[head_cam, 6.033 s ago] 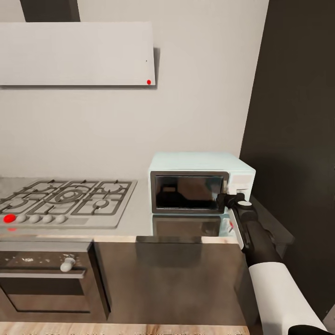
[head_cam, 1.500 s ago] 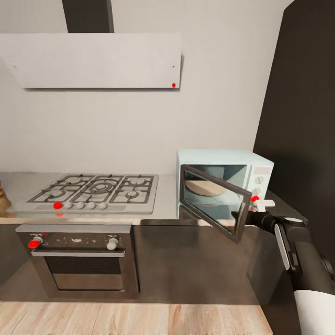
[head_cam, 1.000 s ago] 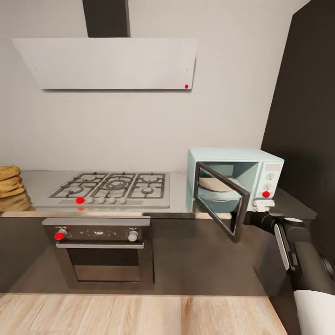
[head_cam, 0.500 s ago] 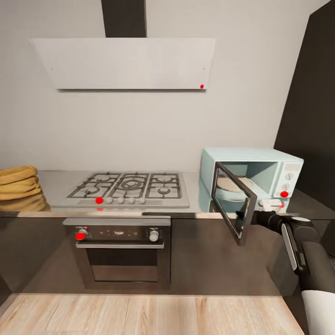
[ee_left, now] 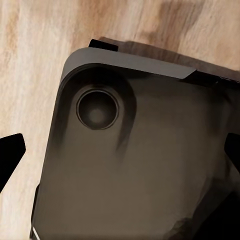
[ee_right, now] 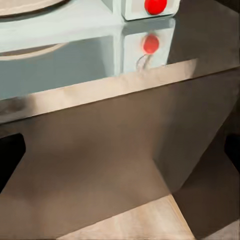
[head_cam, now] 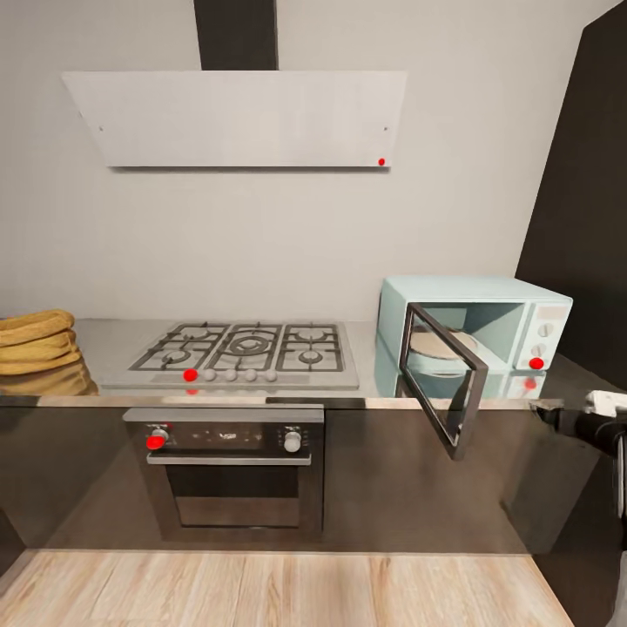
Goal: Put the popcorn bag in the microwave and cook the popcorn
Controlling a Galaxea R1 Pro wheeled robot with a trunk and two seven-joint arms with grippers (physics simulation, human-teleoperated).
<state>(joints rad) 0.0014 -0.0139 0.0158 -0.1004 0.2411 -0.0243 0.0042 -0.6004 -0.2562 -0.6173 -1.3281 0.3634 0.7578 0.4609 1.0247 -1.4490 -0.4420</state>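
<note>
While the right hand hangs level at the bench edge, fingers spread and empty, one microwave stands on the bench with its door swung wide. One bag sits at the bench's far left. Left hand: fingers spread over the floor.

I see a white range hood on the wall above, a built-in dark oven below it with two knobs, and wood flooring beneath
</note>
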